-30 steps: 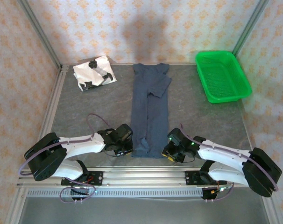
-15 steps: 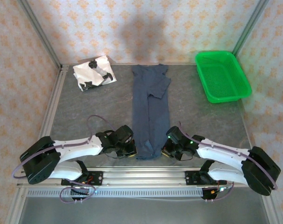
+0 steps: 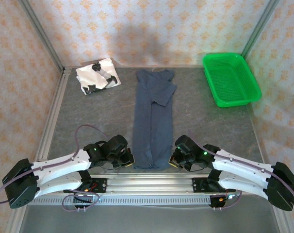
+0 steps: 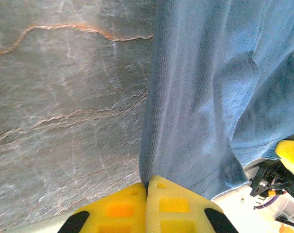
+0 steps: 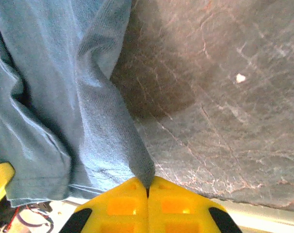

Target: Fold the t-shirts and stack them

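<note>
Navy t-shirt (image 3: 152, 121) hem corners, seemingly, in left claw (image 4: 147, 183), right claw (image 5: 147, 187)

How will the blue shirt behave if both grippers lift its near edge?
Probably floppy: the blue shirt creases and bunches where the left gripper and right gripper pinch its near corners, so the middle would likely sag. Likely light, being thin cloth lying flat on the table. The folded sleeve at the far end may flop open.
</note>
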